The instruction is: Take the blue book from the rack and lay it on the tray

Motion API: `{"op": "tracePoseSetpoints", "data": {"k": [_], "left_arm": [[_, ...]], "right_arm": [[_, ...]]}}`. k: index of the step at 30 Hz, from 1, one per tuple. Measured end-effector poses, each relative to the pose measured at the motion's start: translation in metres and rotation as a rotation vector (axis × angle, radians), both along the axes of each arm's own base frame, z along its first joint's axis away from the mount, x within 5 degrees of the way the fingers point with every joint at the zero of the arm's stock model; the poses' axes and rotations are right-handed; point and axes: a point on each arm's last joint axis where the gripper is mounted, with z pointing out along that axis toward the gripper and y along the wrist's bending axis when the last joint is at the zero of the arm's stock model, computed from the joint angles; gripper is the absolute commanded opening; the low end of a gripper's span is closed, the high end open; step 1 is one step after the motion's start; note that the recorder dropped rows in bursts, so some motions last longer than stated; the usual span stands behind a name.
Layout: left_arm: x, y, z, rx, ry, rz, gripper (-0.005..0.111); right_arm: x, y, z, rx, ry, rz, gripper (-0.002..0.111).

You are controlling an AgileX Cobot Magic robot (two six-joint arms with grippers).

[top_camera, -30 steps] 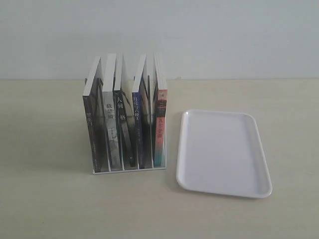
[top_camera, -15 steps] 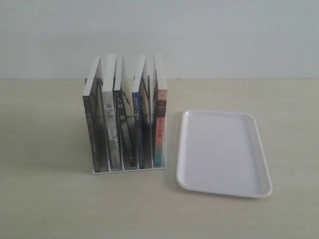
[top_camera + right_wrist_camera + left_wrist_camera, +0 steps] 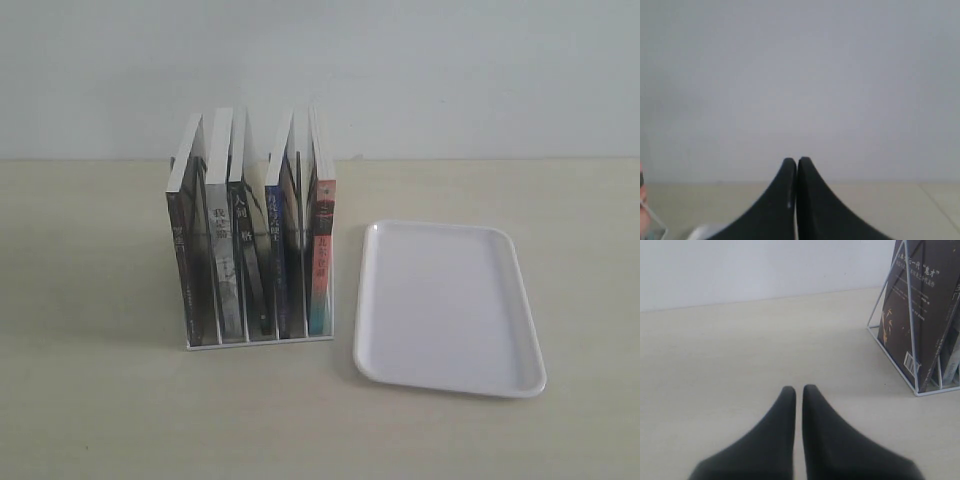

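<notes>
The blue book (image 3: 276, 250) stands upright in the rack (image 3: 258, 342), fourth of the books from the left, its dark blue spine facing the camera. The white tray (image 3: 450, 305) lies flat to the right of the rack with nothing on it. Neither gripper shows in the exterior view. In the left wrist view my left gripper (image 3: 799, 389) is shut and holds nothing, low over the table, with the rack's wire end (image 3: 910, 320) off to one side. My right gripper (image 3: 797, 161) is shut and holds nothing, facing the pale wall.
Other books fill the rack: a black-spined one (image 3: 186, 260), grey ones, and a pink-and-teal one (image 3: 320, 255) nearest the tray. A dark book cover (image 3: 927, 300) shows behind the wire in the left wrist view. A pale wall runs behind the beige table (image 3: 100, 400).
</notes>
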Motion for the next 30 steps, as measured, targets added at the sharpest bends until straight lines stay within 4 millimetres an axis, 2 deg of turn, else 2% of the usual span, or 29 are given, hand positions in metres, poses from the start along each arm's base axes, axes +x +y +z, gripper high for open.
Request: {"op": "tracePoseSetpoints", "data": {"k": [2, 6, 10, 16, 20, 23, 27, 30], "left_arm": [[0.000, 0.000, 0.000, 0.000, 0.000, 0.000, 0.005], [0.000, 0.000, 0.000, 0.000, 0.000, 0.000, 0.005], [0.000, 0.000, 0.000, 0.000, 0.000, 0.000, 0.005], [0.000, 0.000, 0.000, 0.000, 0.000, 0.000, 0.005], [0.000, 0.000, 0.000, 0.000, 0.000, 0.000, 0.005], [0.000, 0.000, 0.000, 0.000, 0.000, 0.000, 0.005], [0.000, 0.000, 0.000, 0.000, 0.000, 0.000, 0.005], [0.000, 0.000, 0.000, 0.000, 0.000, 0.000, 0.005]], "right_arm": [[0.021, 0.001, 0.006, -0.005, 0.158, 0.005, 0.000], [0.052, 0.002, 0.007, -0.006, 0.237, 0.003, 0.000], [0.061, 0.002, 0.007, -0.005, 0.216, 0.001, 0.000], [0.063, 0.001, 0.013, -0.007, 0.157, -0.002, 0.000], [0.066, 0.002, 0.014, 0.099, 0.159, 0.003, 0.000], [0.075, 0.004, 0.007, 0.203, 0.209, 0.009, 0.000], [0.100, 0.008, -0.011, 0.369, 0.333, 0.009, 0.000], [0.121, 0.021, -0.021, 0.396, 0.442, 0.063, 0.000]]}}
